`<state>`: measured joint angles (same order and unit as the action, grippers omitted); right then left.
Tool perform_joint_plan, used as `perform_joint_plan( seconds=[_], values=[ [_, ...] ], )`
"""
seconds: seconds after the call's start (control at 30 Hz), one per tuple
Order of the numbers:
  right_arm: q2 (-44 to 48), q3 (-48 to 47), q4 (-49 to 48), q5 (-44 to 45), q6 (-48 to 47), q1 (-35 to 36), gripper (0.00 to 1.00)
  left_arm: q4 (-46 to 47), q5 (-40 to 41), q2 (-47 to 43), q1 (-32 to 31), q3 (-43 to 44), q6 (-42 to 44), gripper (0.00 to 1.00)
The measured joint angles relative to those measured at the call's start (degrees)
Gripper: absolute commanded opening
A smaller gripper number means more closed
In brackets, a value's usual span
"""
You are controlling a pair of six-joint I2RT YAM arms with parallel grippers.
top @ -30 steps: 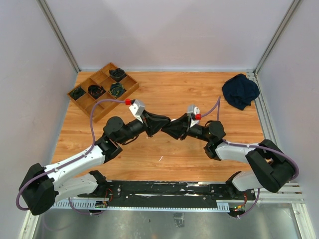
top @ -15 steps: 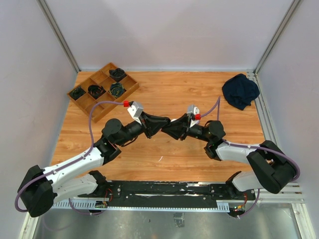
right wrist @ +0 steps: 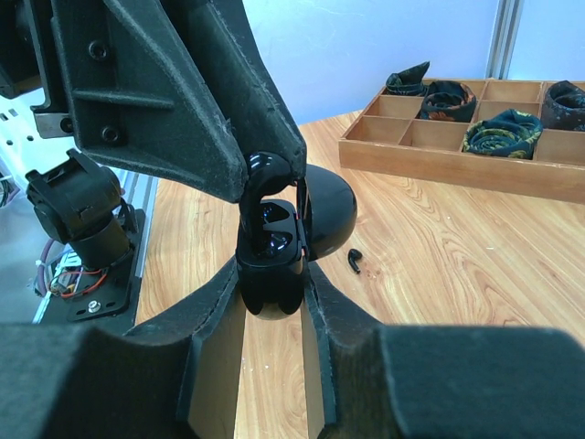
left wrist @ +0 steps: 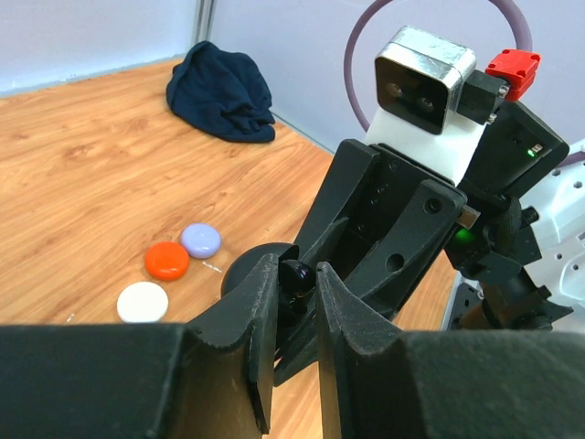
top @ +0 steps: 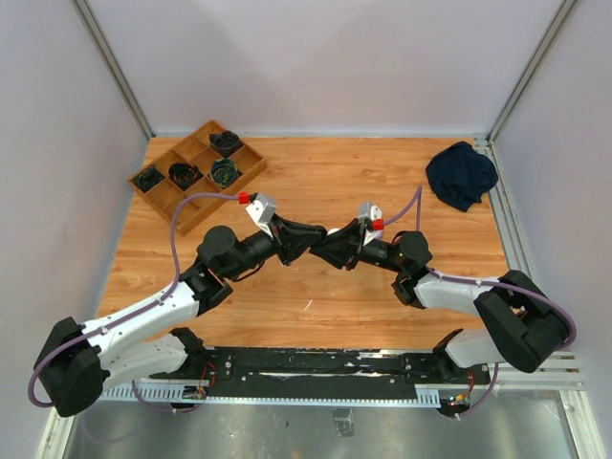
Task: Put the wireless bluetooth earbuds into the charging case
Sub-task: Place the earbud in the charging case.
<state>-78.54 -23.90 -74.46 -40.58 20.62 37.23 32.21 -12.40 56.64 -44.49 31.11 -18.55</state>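
Top external view: over the table (top: 316, 182) both arms reach in from the lower corners, and the left gripper (top: 318, 232) and right gripper (top: 323, 249) meet tip to tip at the middle of the frame. Compared with half a second and a second ago, only the left wrist has shifted, by a small amount; the right arm is unchanged. In my judgement the coarse approach is done and fine alignment for the insertion is under way.

Jaws, right wrist view: the right jaws are closed to a narrow gap and clamp the black charging case (right wrist: 270, 265) by its sides at lower centre; its lid stands open behind and the wells face up. The left fingers descend from the upper left of that frame, nearly closed, pinching the held earbud (right wrist: 267, 170) directly above the open wells. Whether it touches its well cannot be told.

Left wrist view confirms the pinch, with only a slit between the fingers.

Other items: wooden tray (right wrist: 439, 155), upper right; dark cloth (left wrist: 222, 91), upper left; white round case (left wrist: 143, 302), orange round case (left wrist: 167, 261) and lavender round case (left wrist: 200, 240), grouped at centre left. A loose earbud (right wrist: 356, 261) lies on the table just right of the charging case, not yet inserted.
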Motion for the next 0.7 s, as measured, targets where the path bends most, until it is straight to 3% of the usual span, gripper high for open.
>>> perform_joint_plan(
  seconds=[0.7],
  values=[
    [0.3, 0.0, 1.0, 0.7, -0.1, 0.0, 0.13, -10.0, 3.7, 0.5, -0.2, 3.3, -3.5, 0.4]
  ],
)
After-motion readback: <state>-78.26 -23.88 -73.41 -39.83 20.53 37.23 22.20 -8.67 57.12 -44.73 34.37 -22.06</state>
